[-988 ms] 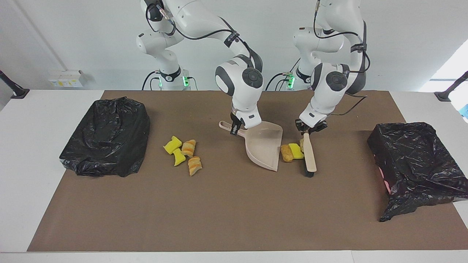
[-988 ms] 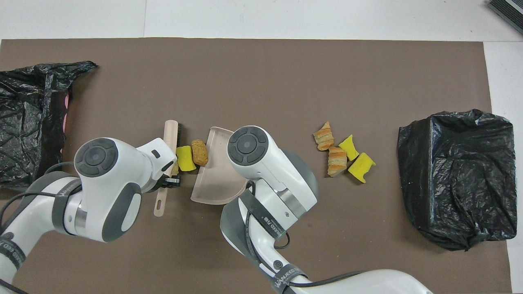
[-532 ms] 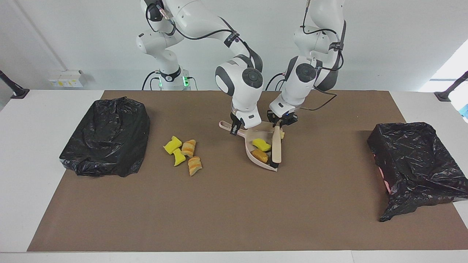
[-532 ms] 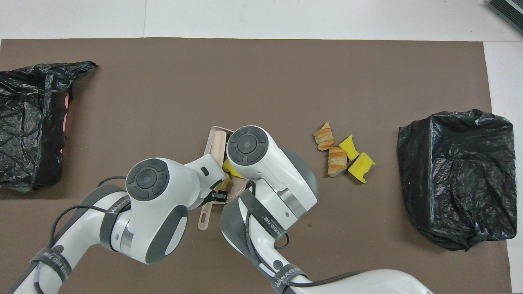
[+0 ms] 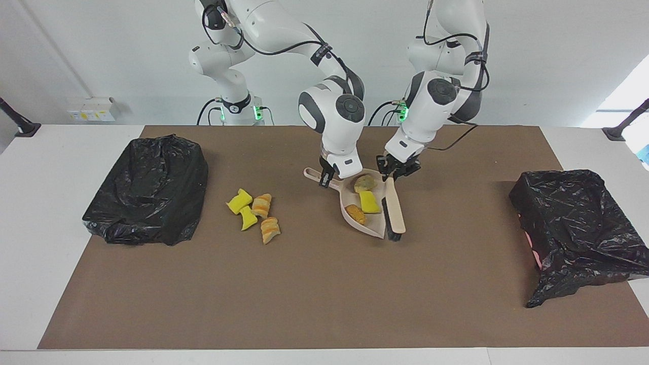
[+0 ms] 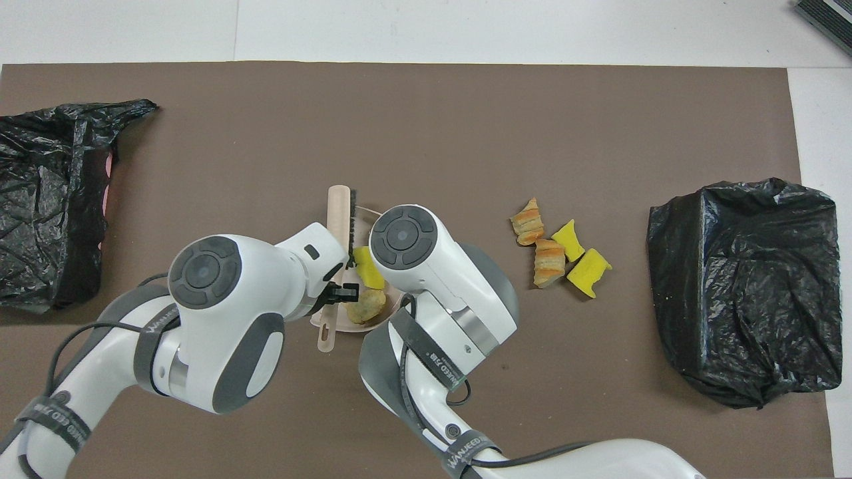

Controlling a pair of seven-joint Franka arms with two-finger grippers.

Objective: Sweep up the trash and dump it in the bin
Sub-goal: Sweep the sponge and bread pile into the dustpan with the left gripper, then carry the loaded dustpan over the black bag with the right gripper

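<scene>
A robotics lab, plainly.
Two white robot arms stand bolted at a desk (image 5: 30,213) under a brown mat (image 5: 314,294), bare white walls around.

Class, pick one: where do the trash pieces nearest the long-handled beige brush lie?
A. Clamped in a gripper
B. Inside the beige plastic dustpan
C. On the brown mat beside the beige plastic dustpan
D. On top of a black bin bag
B: a yellow sponge piece and two tan bread-like chunks sit inside the beige plastic dustpan, beside the long-handled beige brush.
</scene>
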